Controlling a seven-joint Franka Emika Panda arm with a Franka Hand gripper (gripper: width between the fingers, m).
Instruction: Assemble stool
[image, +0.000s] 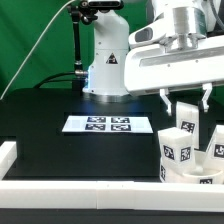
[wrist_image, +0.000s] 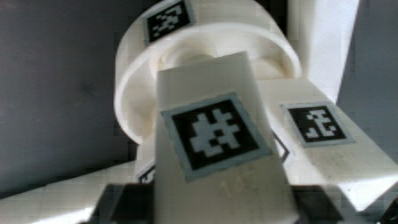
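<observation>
The arm is hanging over the corner of the black worktop (image: 60, 150) on the exterior view's right, where the stool parts are gathered against the white border rail (image: 90, 188). The gripper (image: 186, 104) is gripping a leg (image: 186, 122) by its upper end, with the fingers (image: 166, 99) drawn in close on either side of it; in the wrist view the same leg (wrist_image: 217, 130) is filling the foreground between the dark finger pads, its square tag facing the camera. The leg is being held upright, presumably so that its lower end points down at the round seat (image: 192, 168), which is lying low beside the rail. Whether the leg is already seated in the seat or only hovering over it cannot be told. A second leg (image: 177, 150) is standing on the seat just beside the held one, and in the wrist view this neighbour (wrist_image: 320, 125) appears close alongside, with the pale curved body of the seat (wrist_image: 196, 60) behind both. The marker board (image: 108, 124) is lying flat nearer the middle of the worktop, well apart from the parts, so that its tags are staying unobstructed. The robot base (image: 105, 60) is standing behind it.
</observation>
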